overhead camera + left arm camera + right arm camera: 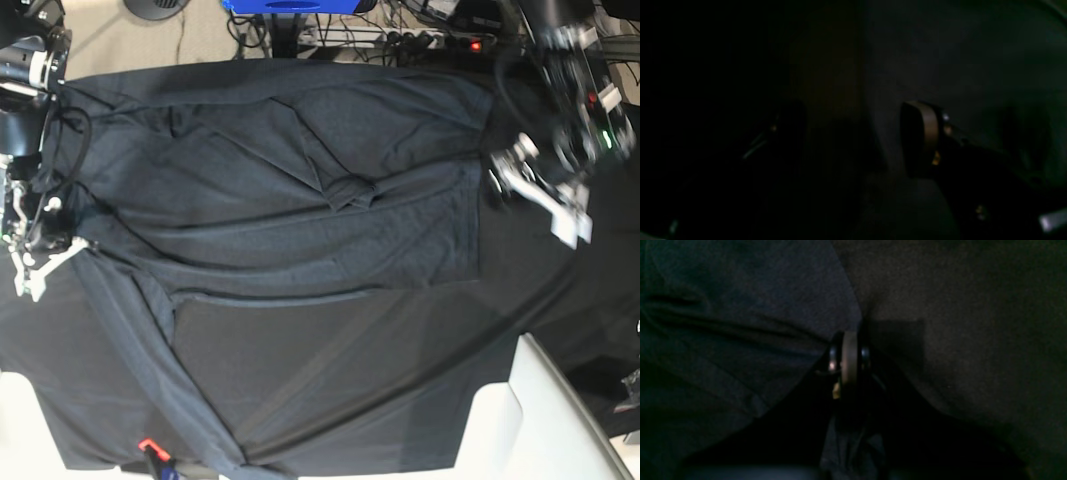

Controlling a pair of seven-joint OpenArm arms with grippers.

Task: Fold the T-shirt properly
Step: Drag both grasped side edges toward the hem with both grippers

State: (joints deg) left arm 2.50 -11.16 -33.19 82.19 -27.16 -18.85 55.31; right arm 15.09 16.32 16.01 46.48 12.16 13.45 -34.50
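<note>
Base view shows the T-shirt [300, 190] spread over the upper part of the black cloth [350, 380] on the table, with folds and a small crease near its middle. The left gripper [540, 195] is at the shirt's edge on the view's right side, a little blurred, and it holds nothing. In the left wrist view, which is very dark, one finger [923, 136] is visible and the other is far from it, so the jaws stand apart. The right gripper [849, 360] is at the shirt's other edge. In the right wrist view its jaws are pressed together, with the shirt's edge [740, 323] pinched between them.
</note>
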